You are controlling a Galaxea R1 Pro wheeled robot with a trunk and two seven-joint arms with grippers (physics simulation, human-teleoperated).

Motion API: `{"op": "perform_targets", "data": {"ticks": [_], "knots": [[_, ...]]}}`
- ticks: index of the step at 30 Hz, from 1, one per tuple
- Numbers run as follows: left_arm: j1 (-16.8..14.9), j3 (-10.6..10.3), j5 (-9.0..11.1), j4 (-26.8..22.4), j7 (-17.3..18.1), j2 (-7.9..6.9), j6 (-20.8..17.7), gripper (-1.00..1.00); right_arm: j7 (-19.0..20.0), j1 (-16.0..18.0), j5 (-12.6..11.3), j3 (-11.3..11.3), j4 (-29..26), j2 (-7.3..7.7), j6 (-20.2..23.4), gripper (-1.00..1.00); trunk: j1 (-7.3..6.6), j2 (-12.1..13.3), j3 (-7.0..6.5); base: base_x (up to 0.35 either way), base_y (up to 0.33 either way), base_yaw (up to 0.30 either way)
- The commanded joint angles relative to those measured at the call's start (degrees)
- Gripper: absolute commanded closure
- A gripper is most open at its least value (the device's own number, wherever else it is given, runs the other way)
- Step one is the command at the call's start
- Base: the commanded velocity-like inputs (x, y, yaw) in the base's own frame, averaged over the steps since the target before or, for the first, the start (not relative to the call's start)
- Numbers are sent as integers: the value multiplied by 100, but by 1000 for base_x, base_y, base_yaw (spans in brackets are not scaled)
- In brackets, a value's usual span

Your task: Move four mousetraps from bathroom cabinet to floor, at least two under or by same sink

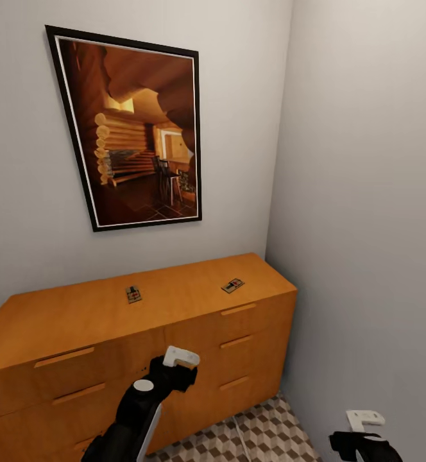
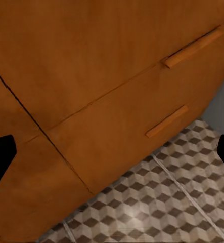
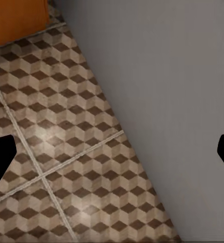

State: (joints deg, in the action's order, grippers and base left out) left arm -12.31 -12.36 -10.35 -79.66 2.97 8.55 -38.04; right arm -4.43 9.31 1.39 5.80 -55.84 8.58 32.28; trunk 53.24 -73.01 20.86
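Two mousetraps lie on top of the orange-brown cabinet (image 1: 72, 317): one (image 1: 133, 294) near the middle, the other (image 1: 233, 285) toward the right end. My left gripper (image 1: 179, 367) hovers in front of the drawer fronts, below the top surface. In the left wrist view that gripper (image 2: 112, 152) is open, nothing between its fingers, facing two bar handles. My right gripper (image 1: 362, 428) hangs low at the right above the cube-pattern bathroom floor (image 1: 264, 436). In the right wrist view it (image 3: 112, 154) is open and empty over the tiles. The bathroom sink is out of view.
A framed picture (image 1: 136, 128) hangs on the wall above the cabinet. The grey side wall (image 1: 367, 224) stands close to the cabinet's right end, leaving a narrow strip of tiled floor (image 3: 66, 152) in the corner. All drawers are closed.
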Motion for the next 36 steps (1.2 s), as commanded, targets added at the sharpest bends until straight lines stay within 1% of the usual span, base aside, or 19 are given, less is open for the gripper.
{"op": "perform_targets", "data": {"ticks": [1,4,6,8,12,15,17,18,19,21,24,28,29,31,32,36], "knots": [[-15,-130,-119,-112,32,26,-122,-100,-14,8,11,29,-18,5,57,-100,0,-4,7,0,0,0],[-112,-476,-222,-314,43,78,-371,-100,-39,17,15,87,-38,9,110,-100,0,-4,7,0,0,0],[-332,-648,-262,-400,51,108,-540,-100,-52,21,17,110,-46,10,130,-100,0,-4,7,0,0,0],[-656,-761,-269,-451,62,136,-740,-100,-61,23,18,124,-50,8,142,-100,0,-4,7,0,0,0],[-1409,-876,-210,-470,108,145,-1275,-100,-69,26,19,139,-59,5,146,-100,0,-4,7,0,0,0],[-1931,-916,-89,-418,193,145,-1693,-100,-72,39,28,139,-74,4,141,-100,0,-4,7,0,0,0],[-2243,-927,24,-331,267,145,-1871,-100,-68,74,39,140,-99,2,145,-100,0,-4,7,0,0,0],[-2395,-927,87,-266,300,145,-1933,-100,-65,107,44,140,-115,1,147,-100,0,-4,7,0,0,0],[-2849,-890,281,51,365,145,-2062,-100,-50,249,52,138,-191,-7,172,-100,0,-4,7,0,0,0],[-3134,-818,398,329,389,145,-2113,-100,-43,381,54,136,-261,-11,234,-100,0,-4,7,0,0,0],[-3469,-629,531,727,406,145,-2158,-100,-37,626,54,121,-386,-28,454,-100,0,-4,7,0,0,0],[-3713,-385,618,1034,417,145,-2182,-100,-26,1021,58,107,-490,-60,979,-100,0,-4,7,0,0,0],[-3814,-271,653,1066,421,145,-2193,-100,-16,1447,59,99,-502,-117,1583,-100,0,-4,7,0,0,0],[-3839,-238,667,1020,422,145,-2195,-100,-12,1628,64,93,-514,-151,1831,-100,0,-4,7,0,0,0],[-3855,-213,681,970,425,145,-2196,-100,-6,1771,69,76,-537,-173,2026,-100,0,-4,7,0,0,0],[-3872,-181,701,921,429,145,-2196,-100,1,2003,74,1,-621,-191,2279,-100,0,-4,7,0,0,0]]}}
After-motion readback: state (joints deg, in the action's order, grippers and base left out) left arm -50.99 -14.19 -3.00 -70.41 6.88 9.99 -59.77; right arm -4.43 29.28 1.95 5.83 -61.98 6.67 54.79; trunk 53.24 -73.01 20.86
